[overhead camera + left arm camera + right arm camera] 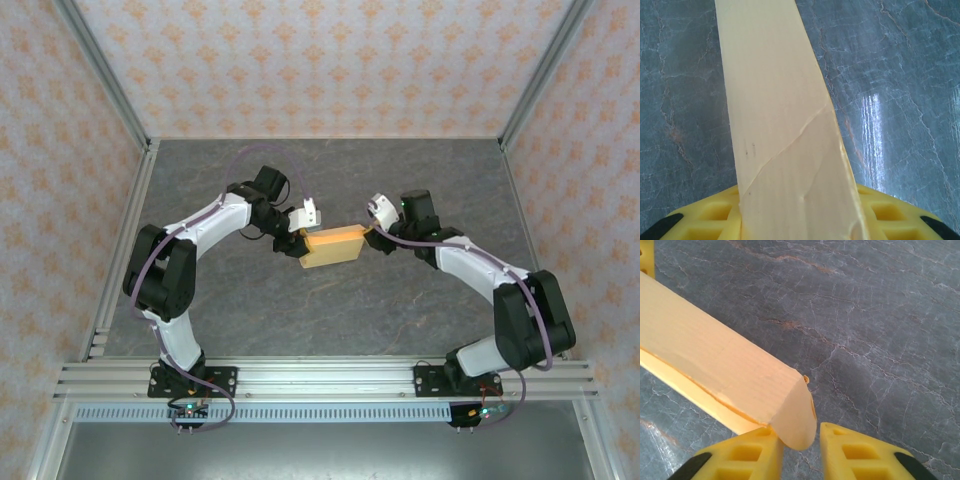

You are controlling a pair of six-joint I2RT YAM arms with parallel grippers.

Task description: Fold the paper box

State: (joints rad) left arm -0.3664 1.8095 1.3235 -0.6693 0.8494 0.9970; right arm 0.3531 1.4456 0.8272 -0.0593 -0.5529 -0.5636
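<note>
The paper box (332, 246) is clamped at one end between the left fingers (700, 225); its other end is flanked by the right fingers (860, 455), slightly parted

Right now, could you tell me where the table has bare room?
Two patches of table are free: the near one between the paper box and the front rail, and the far strip along the back wall. The centre is crowded, where the left end effector and right end effector meet the box.
</note>
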